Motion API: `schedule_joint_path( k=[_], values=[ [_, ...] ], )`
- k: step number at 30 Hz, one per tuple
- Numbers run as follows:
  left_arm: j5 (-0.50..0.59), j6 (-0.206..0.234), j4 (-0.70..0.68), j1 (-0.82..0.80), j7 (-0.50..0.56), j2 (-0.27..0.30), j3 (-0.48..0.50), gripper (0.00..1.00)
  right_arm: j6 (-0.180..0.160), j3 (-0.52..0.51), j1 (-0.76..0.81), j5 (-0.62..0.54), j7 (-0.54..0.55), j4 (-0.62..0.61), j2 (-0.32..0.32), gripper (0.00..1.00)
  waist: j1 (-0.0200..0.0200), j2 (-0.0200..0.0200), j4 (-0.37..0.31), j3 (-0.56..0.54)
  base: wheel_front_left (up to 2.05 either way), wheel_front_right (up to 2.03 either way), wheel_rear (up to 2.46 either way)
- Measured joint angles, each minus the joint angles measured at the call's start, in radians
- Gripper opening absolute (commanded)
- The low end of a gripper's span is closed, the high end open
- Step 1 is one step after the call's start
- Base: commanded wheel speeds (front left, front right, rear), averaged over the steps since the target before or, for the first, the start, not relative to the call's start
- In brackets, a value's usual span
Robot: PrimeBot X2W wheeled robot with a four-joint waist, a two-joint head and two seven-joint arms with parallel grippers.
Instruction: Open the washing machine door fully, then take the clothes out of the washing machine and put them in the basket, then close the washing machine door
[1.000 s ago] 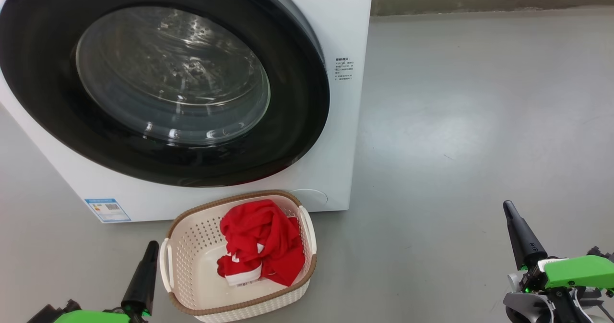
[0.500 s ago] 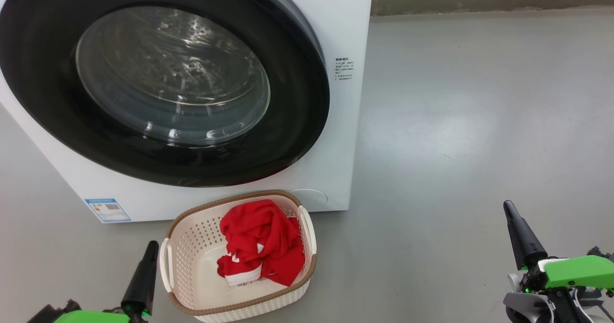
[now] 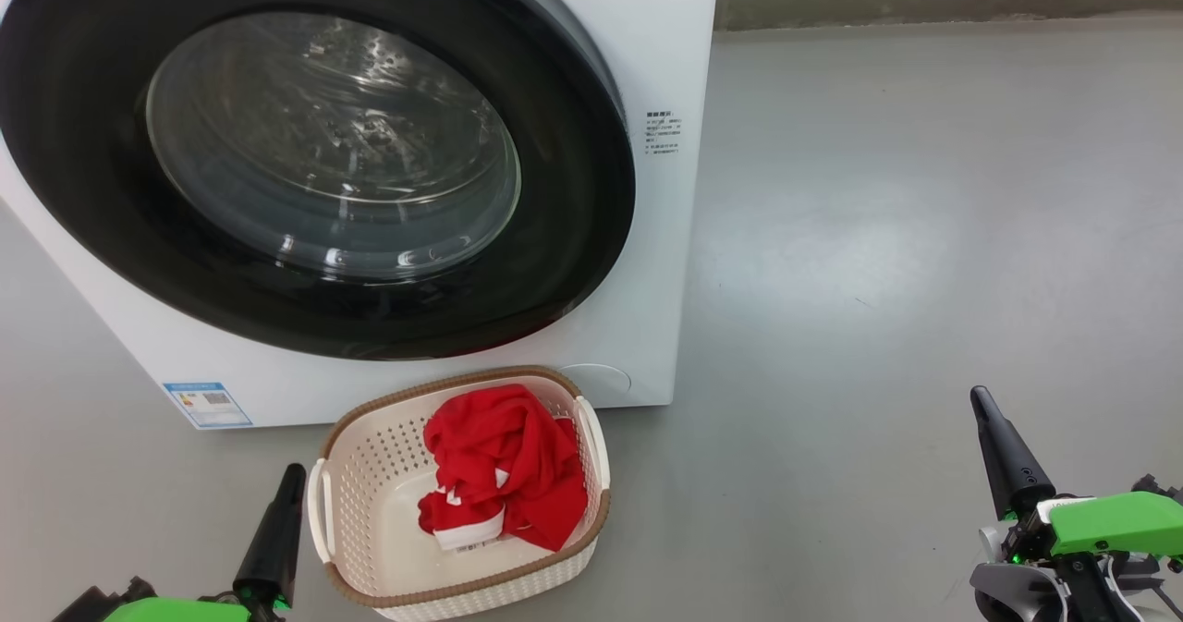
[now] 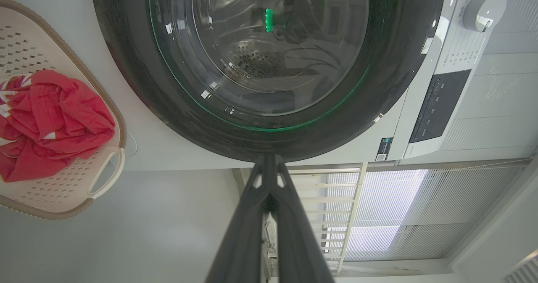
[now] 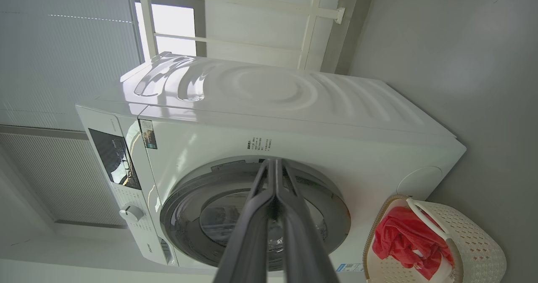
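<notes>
The white washing machine (image 3: 656,40) fills the upper left of the head view, and its black-rimmed door (image 3: 573,234) with the glass bowl window lies shut against the front. In front of it on the floor stands the cream basket (image 3: 370,474) with the red clothes (image 3: 508,465) piled in its right half. My left gripper (image 3: 294,474) is shut and empty just left of the basket. My right gripper (image 3: 980,400) is shut and empty far to the right over bare floor. The wrist views show the door (image 4: 391,64) (image 5: 332,207), the basket (image 4: 71,178) (image 5: 479,241) and the clothes (image 4: 50,119) (image 5: 403,236).
Grey floor (image 3: 924,234) stretches right of the machine to a low ledge (image 3: 924,3) at the back. The control panel with a dial (image 4: 479,5) sits beside the door. Windows with blinds (image 5: 63,56) lie behind the machine.
</notes>
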Motion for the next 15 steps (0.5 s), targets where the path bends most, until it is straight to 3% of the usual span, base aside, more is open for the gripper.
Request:
schedule_joint_path(
  k=[15],
  values=[
    [0.0,0.0,0.0,0.0,0.0,0.0,0.001,0.0,0.0,-0.001,0.0,0.0,0.0,0.0,0.0,0.0,0.0,0.0,0.0,0.0,0.0,0.0,0.0]
  ],
)
